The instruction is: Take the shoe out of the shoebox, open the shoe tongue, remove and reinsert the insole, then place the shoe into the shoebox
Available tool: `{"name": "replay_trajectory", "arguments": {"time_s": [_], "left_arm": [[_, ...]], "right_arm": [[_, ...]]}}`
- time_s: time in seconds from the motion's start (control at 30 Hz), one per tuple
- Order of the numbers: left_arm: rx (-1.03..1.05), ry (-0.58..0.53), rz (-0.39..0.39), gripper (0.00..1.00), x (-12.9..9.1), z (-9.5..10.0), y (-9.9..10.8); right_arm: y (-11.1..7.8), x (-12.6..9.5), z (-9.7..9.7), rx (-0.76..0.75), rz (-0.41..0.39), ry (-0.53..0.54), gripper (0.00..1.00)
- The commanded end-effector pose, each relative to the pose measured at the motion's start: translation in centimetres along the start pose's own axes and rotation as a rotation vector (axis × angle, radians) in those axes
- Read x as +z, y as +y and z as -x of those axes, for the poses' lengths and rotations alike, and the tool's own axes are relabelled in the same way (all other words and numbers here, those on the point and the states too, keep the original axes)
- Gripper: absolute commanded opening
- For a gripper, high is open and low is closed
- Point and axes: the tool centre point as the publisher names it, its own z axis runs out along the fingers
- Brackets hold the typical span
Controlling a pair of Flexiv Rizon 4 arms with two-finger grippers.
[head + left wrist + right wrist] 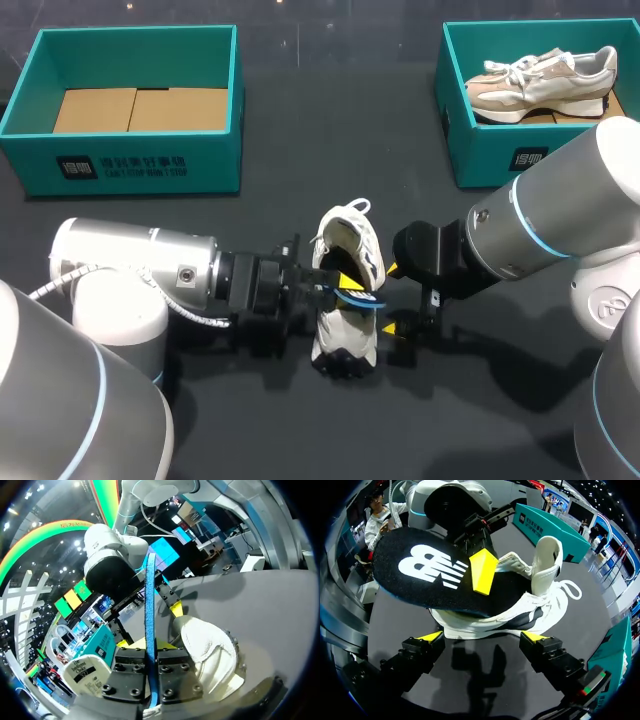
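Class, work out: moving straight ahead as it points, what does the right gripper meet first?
Most likely the white shoe, lying just ahead of the right gripper; exact depth is unclear.

The table (300, 150) has one dark charcoal top, matte and plain, and it spreads across the whole head view from left to right. Light falls on it from above, soft and even. A blurred shadow (520, 370) pools at the near right, and a smaller dark patch lies at the near middle. In both wrist views the same top looks paler, a smooth mid grey.
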Motion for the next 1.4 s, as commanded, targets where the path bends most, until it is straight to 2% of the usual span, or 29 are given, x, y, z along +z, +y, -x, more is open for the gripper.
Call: {"name": "replay_trajectory", "arguments": {"time_s": [0.03,0.27,0.47,0.5,0.53,0.57,0.8,0.93,1.0,1.03,1.2,1.4], "left_arm": [[-0.009,-0.003,0.011,0.00,0.2,0.4,1.2],[-0.047,-0.024,0.036,0.00,-0.1,0.8,2.6],[-0.069,-0.033,0.001,0.00,-0.3,0.6,1.6],[-0.073,-0.036,-0.009,0.06,-0.3,0.6,1.3],[-0.075,-0.037,-0.016,0.17,-0.4,0.6,1.1],[-0.073,-0.037,-0.023,0.21,-0.4,0.6,0.8],[-0.058,-0.035,-0.075,0.25,-0.4,0.4,-1.5],[-0.039,-0.019,-0.095,0.23,-0.2,0.2,-2.4],[-0.027,-0.009,-0.099,0.11,0.0,-0.1,-2.7],[-0.020,-0.004,-0.100,0.01,0.1,-0.1,-2.7],[0.023,0.008,-0.075,0.00,0.6,-0.4,-1.8],[0.057,0.001,-0.025,0.00,0.6,0.1,0.2]], "right_arm": [[0.0,0.0,-0.1,0.000,-0.001,-0.003,1.00],[0.0,0.0,-0.1,0.000,-0.001,-0.003,1.00],[0.0,0.0,-0.1,0.000,-0.001,-0.003,1.00],[0.0,0.0,-0.1,0.000,-0.001,-0.003,1.00],[0.0,0.0,-0.1,0.000,-0.001,-0.003,1.00],[0.0,0.0,-0.1,0.000,-0.001,-0.003,1.00],[0.0,0.0,-0.1,0.000,-0.001,-0.003,1.00],[0.0,0.0,-0.1,0.000,-0.001,-0.003,1.00],[0.0,0.0,-0.1,0.000,-0.001,-0.003,1.00],[0.0,0.0,-0.1,0.000,-0.001,-0.003,1.00],[0.0,0.0,-0.1,0.000,-0.001,-0.003,1.00],[0.0,0.0,-0.1,0.000,-0.001,-0.003,1.00]]}}
